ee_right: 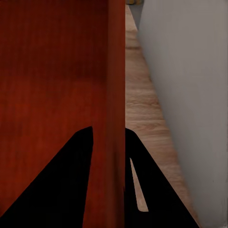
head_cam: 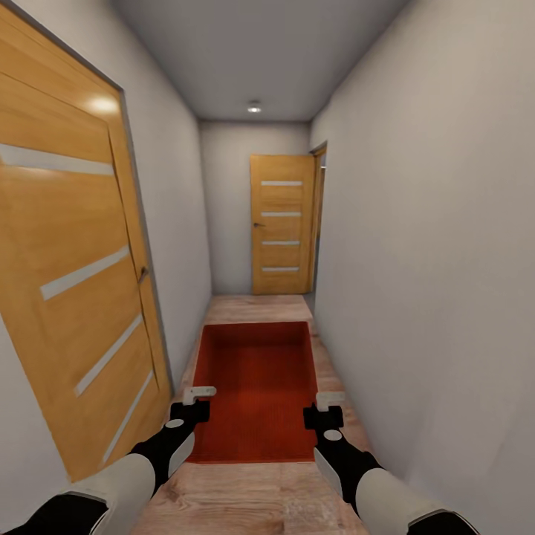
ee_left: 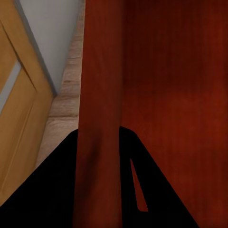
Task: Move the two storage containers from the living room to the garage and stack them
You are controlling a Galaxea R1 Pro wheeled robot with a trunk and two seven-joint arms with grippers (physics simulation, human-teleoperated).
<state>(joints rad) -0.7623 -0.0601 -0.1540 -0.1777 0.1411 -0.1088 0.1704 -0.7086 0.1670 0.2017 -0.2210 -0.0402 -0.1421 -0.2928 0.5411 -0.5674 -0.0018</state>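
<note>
My orange-red storage container point(head_cam: 256, 386) has a ribbed bottom; honey-brown doors point(head_cam: 74, 282) carry pale stripes; walls point(head_cam: 446, 260) light grey.

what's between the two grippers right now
The orange-red storage container spans the gap in the head view: left gripper clamps its left wall, right gripper its right wall. Each wrist view shows a wall between the fingers.

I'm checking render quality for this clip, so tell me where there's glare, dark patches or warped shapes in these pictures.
Head view: a ceiling light throws a bright glare spot on the near door, and that door looks stretched by the wide lens. Left wrist view: the left gripper is flat black without detail, clamped on the storage container wall. Right wrist view: the right gripper is equally black.
</note>
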